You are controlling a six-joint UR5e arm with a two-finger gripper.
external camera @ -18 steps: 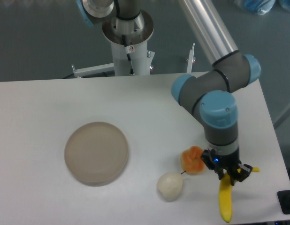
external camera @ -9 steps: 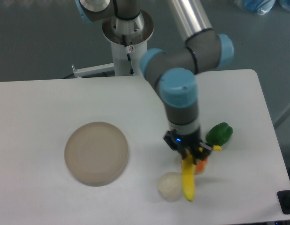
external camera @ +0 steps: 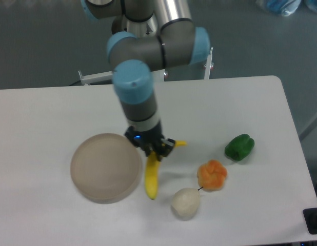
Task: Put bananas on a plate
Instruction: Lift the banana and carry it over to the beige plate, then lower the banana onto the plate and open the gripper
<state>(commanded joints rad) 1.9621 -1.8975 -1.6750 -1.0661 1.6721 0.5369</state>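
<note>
A white table (external camera: 56, 110) fills the view from 3 to 9 o'clock. Grey floor (external camera: 40, 41) lies behind it at 12 o'clock.

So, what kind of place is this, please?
Probably a robotics lab: an arm on a pedestal works at a plain white table, its gripper carrying the banana near a plate among what look like toy foods.

A bright yellow, gently curved banana (external camera: 152, 179) is hanging near-vertical, stem end up, just right of the round, flat beige-tan matte plate (external camera: 105, 167), which is lying on the table's near-left.
</note>
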